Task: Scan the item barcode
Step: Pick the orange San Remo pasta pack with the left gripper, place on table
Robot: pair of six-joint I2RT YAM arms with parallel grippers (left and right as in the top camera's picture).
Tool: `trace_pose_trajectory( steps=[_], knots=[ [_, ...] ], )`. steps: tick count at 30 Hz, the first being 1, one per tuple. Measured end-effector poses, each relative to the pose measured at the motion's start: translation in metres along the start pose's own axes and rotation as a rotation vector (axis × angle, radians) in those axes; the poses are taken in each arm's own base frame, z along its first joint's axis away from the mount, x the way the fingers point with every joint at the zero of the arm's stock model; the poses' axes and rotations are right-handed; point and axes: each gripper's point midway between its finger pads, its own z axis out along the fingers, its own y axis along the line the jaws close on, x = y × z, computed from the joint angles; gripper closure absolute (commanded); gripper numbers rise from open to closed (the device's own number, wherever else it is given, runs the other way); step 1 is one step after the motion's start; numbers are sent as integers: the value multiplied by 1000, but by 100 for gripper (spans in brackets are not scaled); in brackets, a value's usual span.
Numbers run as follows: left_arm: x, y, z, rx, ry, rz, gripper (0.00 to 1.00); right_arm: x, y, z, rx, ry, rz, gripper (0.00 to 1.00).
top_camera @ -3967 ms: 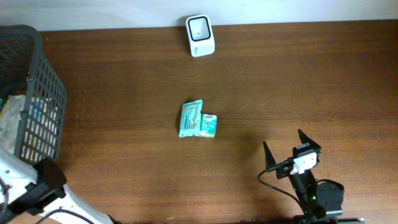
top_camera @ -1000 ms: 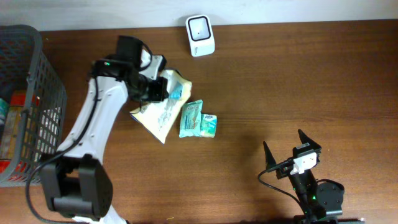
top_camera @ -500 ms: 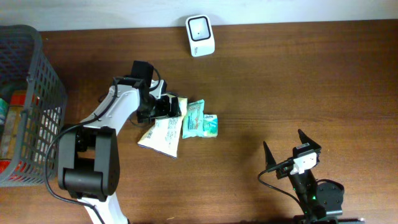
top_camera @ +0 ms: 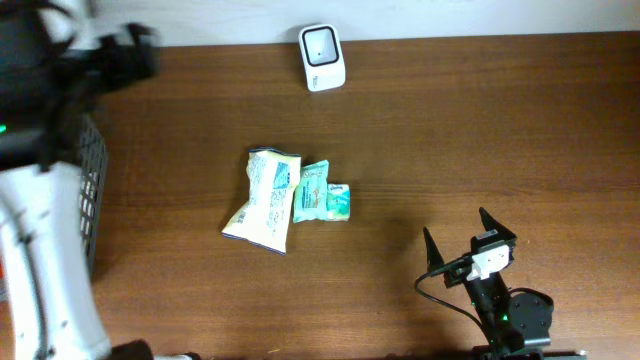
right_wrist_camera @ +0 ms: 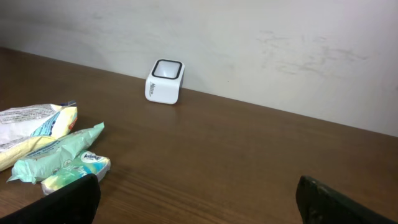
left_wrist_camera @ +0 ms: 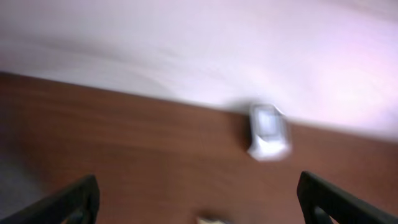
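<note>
Jaws: left gripper [left_wrist_camera: 198, 200] and right gripper [top_camera: 455, 226] both wide, empty.
Snack bag [top_camera: 264, 200]: flat mid-table, touching tissue pack [top_camera: 320, 193], well apart from scanner [top_camera: 322, 57].
Grasp: pinch one edge, leave barcode uncovered, face it squarely to scanner.

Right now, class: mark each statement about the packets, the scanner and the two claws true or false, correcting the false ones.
1. The snack bag lies beside the green packet. True.
2. The right claw grips the green packet. False: it is open, empty, apart from it.
3. The white scanner stands at the far edge of the table. True.
4. The left claw is shut on the snack bag. False: it is open, empty.
</note>
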Motion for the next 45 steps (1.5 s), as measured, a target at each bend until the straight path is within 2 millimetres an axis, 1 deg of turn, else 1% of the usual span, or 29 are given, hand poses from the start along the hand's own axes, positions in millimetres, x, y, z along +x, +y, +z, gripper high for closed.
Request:
trace_pose_trajectory(
  steps=[1, 2, 3, 5, 6, 7, 8, 9, 11, 12, 14, 19, 20, 21, 24, 28, 29, 31, 32, 34, 35, 37, 38, 39, 40, 41, 42, 43, 45],
  knots=[
    [-13, 37, -20, -115, -51, -29, 0, 0, 0, 0, 0, 0, 0, 1],
    [-19, 73, -39, -239, -83, -59, 1, 0, 0, 0, 0, 0, 0, 2],
    [-20, 111, -59, -380, -103, -93, 1, 0, 0, 0, 0, 0, 0, 1],
    [-11, 177, -94, -625, -99, -160, 1, 0, 0, 0, 0, 0, 0, 2],
    [-5, 202, -105, -712, -88, -176, 1, 0, 0, 0, 0, 0, 0, 2],
    [2, 222, -110, -770, -62, -176, 0, 0, 0, 0, 0, 0, 0, 2],
    [15, 246, -110, -825, -9, -173, 1, 0, 0, 0, 0, 0, 0, 2],
    [31, 266, -105, -855, 61, -168, 2, 0, 0, 0, 0, 0, 0, 1],
    [68, 297, -86, -870, 223, -155, 1, 0, 0, 0, 0, 0, 0, 1],
    [85, 306, -75, -862, 300, -135, 1, 0, 0, 0, 0, 0, 0, 1],
    [108, 320, -56, -838, 413, -82, 2, 0, 0, 0, 0, 0, 0, 1],
    [133, 334, -33, -774, 550, 36, 2, 0, 0, 0, 0, 0, 0, 2],
    [143, 337, -23, -737, 585, 56, 2, 0, 0, 0, 0, 0, 0, 1],
    [157, 341, -9, -697, 629, 70, 2, 0, 0, 0, 0, 0, 0, 1],
    [196, 350, 21, -607, 737, 75, 2, 0, 0, 0, 0, 0, 0, 2],
    [232, 358, 44, -547, 829, 76, 5, 0, 0, 0, 0, 0, -1, 1],
    [243, 361, 50, -532, 853, 74, 8, 0, 0, 0, 0, 0, 0, 1],
    [264, 365, 60, -511, 906, 66, 9, 0, 0, 0, 0, 0, 0, 2],
    [271, 367, 62, -510, 919, 64, 10, 0, 0, 0, 0, 0, 0, 2],
    [274, 370, 64, -515, 929, 69, 14, 0, 0, 0, 0, 0, 0, 2],
    [274, 371, 64, -518, 931, 70, 20, 0, 0, 0, 0, 0, 0, 1],
    [276, 374, 64, -531, 937, 79, 41, 0, 0, 0, 0, 0, 0, 2],
    [275, 376, 64, -539, 938, 85, 54, 0, 0, 0, 0, 0, 0, 1],
    [275, 377, 63, -542, 936, 83, 64, 0, 0, 0, 0, 0, 0, 1],
    [274, 379, 63, -542, 934, 87, 76, 0, 0, 0, 0, 0, -1, 1],
    [273, 379, 63, -541, 932, 93, 84, 0, 0, 0, 0, 0, 0, 1],
    [271, 379, 63, -543, 931, 97, 93, 0, 0, 0, 0, 0, 0, 1],
    [266, 380, 63, -553, 919, 100, 100, 0, 0, 0, 0, 0, 0, 1],
    [263, 380, 61, -557, 918, 105, 100, 0, 0, 0, 0, 0, 0, 1]
  ],
)
